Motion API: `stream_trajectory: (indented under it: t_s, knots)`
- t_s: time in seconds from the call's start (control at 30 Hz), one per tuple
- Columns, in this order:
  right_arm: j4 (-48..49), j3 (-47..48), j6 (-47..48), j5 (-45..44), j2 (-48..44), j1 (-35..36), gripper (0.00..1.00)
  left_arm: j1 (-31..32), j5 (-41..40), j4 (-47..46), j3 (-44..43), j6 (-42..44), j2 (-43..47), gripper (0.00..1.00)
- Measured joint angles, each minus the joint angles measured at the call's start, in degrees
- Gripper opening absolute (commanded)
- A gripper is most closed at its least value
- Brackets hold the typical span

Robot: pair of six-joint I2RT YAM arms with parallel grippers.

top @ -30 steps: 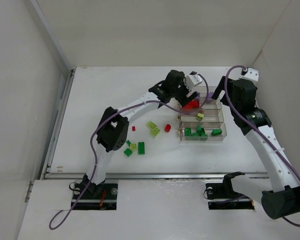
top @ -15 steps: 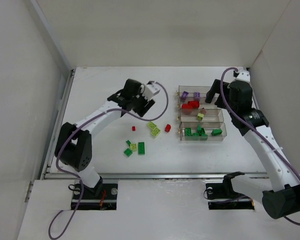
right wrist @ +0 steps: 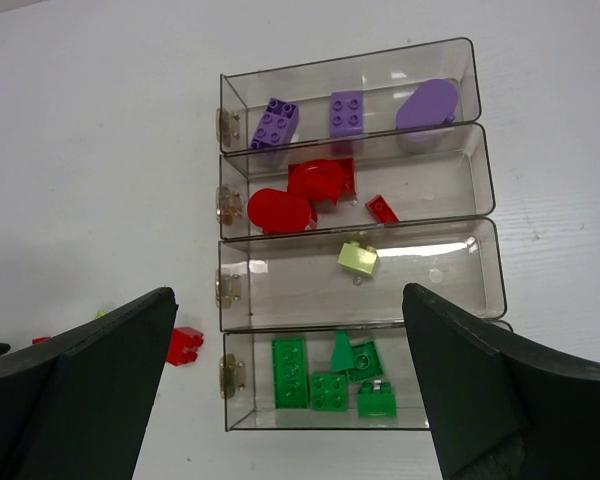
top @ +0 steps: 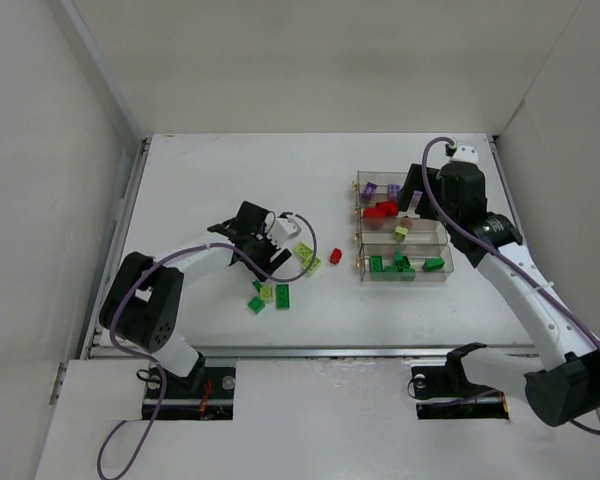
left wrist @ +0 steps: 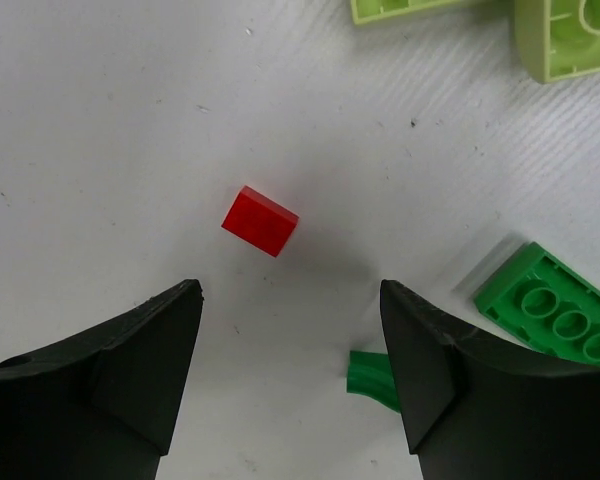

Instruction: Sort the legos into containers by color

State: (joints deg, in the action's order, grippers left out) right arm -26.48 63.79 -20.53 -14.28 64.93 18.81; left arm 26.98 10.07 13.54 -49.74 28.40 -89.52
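Note:
My left gripper (top: 264, 250) is open and empty, low over the table among the loose legos. In the left wrist view a tiny red brick (left wrist: 260, 221) lies just ahead of the left gripper (left wrist: 290, 297). A dark green plate (left wrist: 550, 305) and a green piece (left wrist: 372, 378) lie by the right finger. The containers (top: 430, 235) hold purple (right wrist: 275, 122), red (right wrist: 280, 210), one yellow-green (right wrist: 358, 258) and dark green (right wrist: 290, 372) bricks, one colour per bin. My right gripper (top: 412, 197) hovers open and empty above them, as the right wrist view (right wrist: 288, 300) shows.
A red brick (top: 335, 256) lies left of the bins. Yellow-green bricks (top: 306, 257) lie beside my left gripper. Green and yellow-green bricks (top: 282, 296) lie nearer the front edge. White walls stand on both sides of the table.
My left arm has swung away from the bins, left and then down to the loose bricks. My right gripper has shifted slightly left over the bins.

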Motion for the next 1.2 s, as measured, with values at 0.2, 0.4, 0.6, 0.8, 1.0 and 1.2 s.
stream_trajectory:
  t_s: [0.2, 0.4, 0.6, 0.8, 1.0, 1.2]
  knots:
    - [-0.1, 0.0, 0.0, 0.2, 0.9, 0.0, 1.00, 0.1, 0.3, -2.2, -0.7, -0.7, -2.6, 0.62]
    - [-0.1, 0.0, 0.1, 0.1, 1.0, 0.0, 1.00, 1.0, 0.4, -3.7, -2.5, -1.3, -4.7, 0.57]
    - [-0.2, 0.0, 0.7, -0.3, 1.0, 0.0, 1.00, 1.2, 0.4, -3.9, -6.8, -2.4, -8.7, 0.38]
    - [-0.5, 0.0, 1.9, -1.6, 1.0, 0.0, 1.00, 1.2, 0.6, -3.4, -7.6, -2.9, -9.4, 0.40]
    - [-0.6, 0.0, 3.2, -2.4, 0.6, 0.0, 1.00, 1.2, -1.6, -1.6, -7.3, -5.2, -8.5, 0.61]
    - [-0.5, 0.0, 3.7, -2.6, 0.6, 0.0, 1.00, 1.2, -5.4, 1.6, -8.5, -11.5, -9.0, 0.44]
